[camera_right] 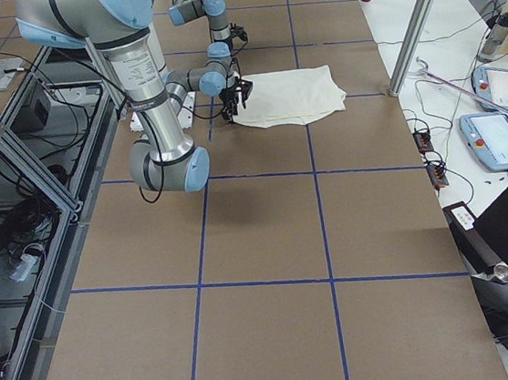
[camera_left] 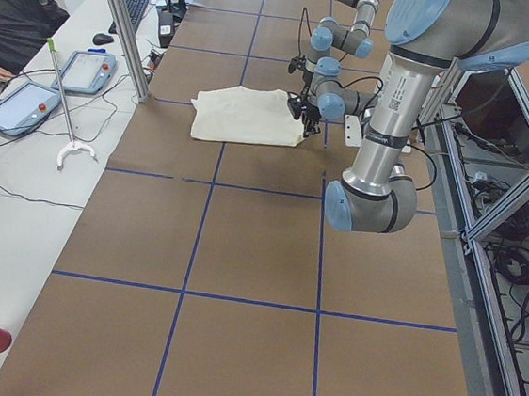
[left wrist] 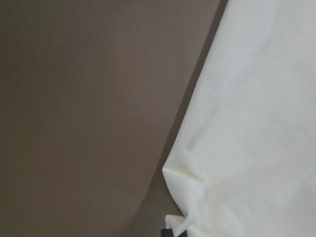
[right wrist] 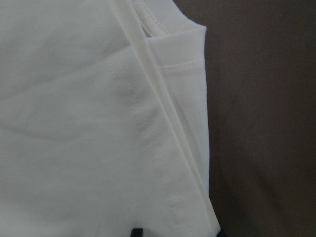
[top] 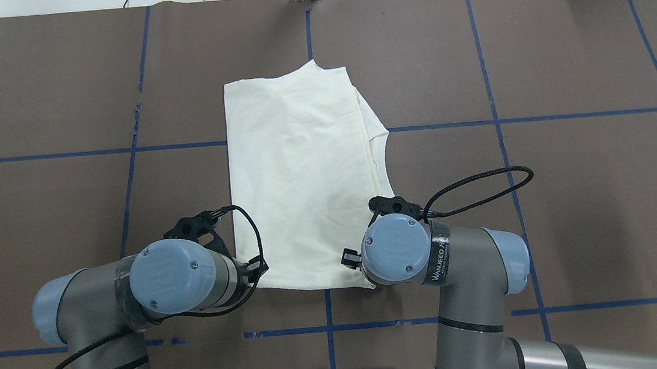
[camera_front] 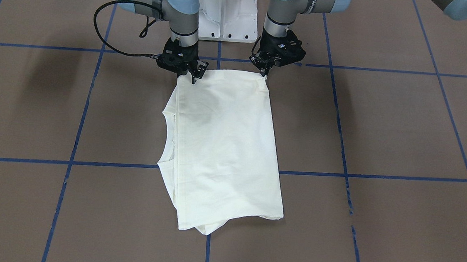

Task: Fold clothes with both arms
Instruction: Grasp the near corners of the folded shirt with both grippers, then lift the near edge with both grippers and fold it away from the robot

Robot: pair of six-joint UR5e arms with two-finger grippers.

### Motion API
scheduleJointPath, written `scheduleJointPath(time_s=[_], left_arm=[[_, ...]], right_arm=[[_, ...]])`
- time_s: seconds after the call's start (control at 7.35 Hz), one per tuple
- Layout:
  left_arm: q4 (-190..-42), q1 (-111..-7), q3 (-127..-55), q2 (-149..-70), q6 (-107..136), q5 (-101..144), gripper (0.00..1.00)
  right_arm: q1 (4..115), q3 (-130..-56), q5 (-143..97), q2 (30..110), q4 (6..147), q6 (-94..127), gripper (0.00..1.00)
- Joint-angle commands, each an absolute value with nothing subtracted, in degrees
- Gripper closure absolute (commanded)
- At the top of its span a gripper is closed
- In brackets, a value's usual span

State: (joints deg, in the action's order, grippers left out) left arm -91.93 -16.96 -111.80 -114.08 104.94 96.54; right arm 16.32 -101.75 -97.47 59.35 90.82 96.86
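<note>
The cream-white shirt (camera_front: 224,138) lies folded into a long rectangle in the middle of the table, plain side up; the print is hidden. It also shows in the overhead view (top: 298,169). My left gripper (camera_front: 265,74) is at the shirt's near corner on my left and is shut on it; the left wrist view shows the corner (left wrist: 185,222) bunched at the fingertip. My right gripper (camera_front: 194,77) is at the other near corner, by the neck side. Its fingertips (right wrist: 136,231) stand apart over flat cloth (right wrist: 89,123), so it is open.
The white pedestal base (camera_front: 225,18) stands just behind both grippers. Blue tape lines (camera_front: 380,176) cross the brown table. A seated operator (camera_left: 14,11), teach pendants (camera_left: 19,106) and a metal post (camera_left: 122,22) are at the far side.
</note>
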Motion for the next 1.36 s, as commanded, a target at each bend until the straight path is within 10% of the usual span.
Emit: scheduleJointPath(time_s=[0.0,1.22], left_arm=[[-91.93,-17.05,-111.8,-114.08,104.94,96.5,1.0],[-90.71,-8.02,-121.52,-112.33,104.24,95.1,1.0]], right_arm=[[16.26,-101.52,-97.47,59.5,90.7,96.77,0.86],[14.86,-119.07,-102.99,66.35,87.38,96.06,1.0]])
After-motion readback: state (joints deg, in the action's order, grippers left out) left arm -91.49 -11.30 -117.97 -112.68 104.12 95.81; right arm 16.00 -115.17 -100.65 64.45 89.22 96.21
